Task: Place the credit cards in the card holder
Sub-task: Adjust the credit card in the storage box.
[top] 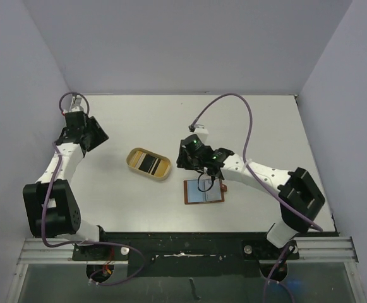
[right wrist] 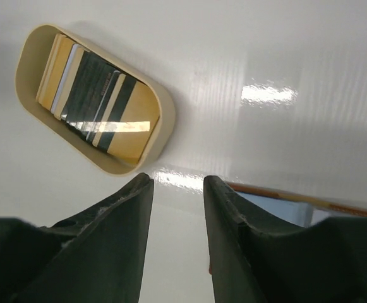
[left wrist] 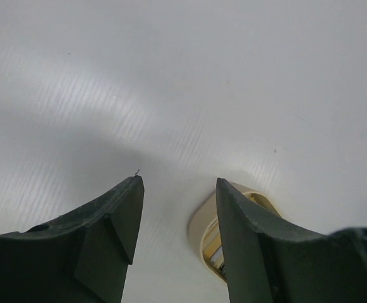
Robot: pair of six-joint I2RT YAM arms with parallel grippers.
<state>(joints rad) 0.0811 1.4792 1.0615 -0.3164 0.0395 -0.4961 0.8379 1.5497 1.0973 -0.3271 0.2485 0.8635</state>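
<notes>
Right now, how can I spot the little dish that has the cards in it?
Look at the big white table. Near its middle sits a tan tray, with dark and yellow cards stacked inside. Unlike the flat, square-cornered brown wallet to its right, it has rounded ends and raised walls.

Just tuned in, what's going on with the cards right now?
The right gripper hangs open and empty by the edge of the open card holder, which shows what looks like a pale blue card lying in it. Several more cards sit stacked in the tan tray to the holder's left. The left gripper is open too, holding nothing, over the table beyond the tray.
</notes>
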